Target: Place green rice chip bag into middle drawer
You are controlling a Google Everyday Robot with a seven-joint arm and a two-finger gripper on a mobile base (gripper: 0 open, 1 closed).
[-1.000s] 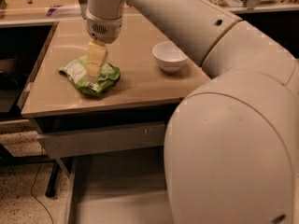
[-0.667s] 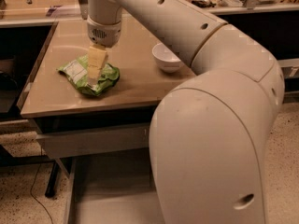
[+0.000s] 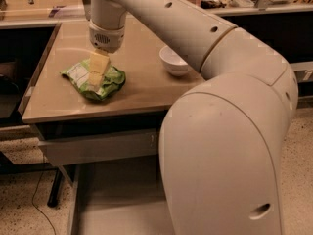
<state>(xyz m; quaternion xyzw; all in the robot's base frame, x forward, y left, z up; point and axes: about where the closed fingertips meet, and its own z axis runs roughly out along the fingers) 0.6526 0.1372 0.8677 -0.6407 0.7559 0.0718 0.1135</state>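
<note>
Camera view: arm arches over the table (image 3: pixel 142 92), wrist vertical, gripper (image 3: pixel 96 80) pointing straight down. Green rice chip bag (image 3: pixel 111 83) lies directly under the jaws; jaw opening cannot be determined. Middle drawer (image 3: pixel 117 202) stands open below the jaws, nearer the camera

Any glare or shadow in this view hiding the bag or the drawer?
Camera view: warm light, no glare on the green bag; the gripper hangs just over its middle, covering part of it. Camera view: the drawer below the table lies in shade, much of it hidden by the arm.
</note>
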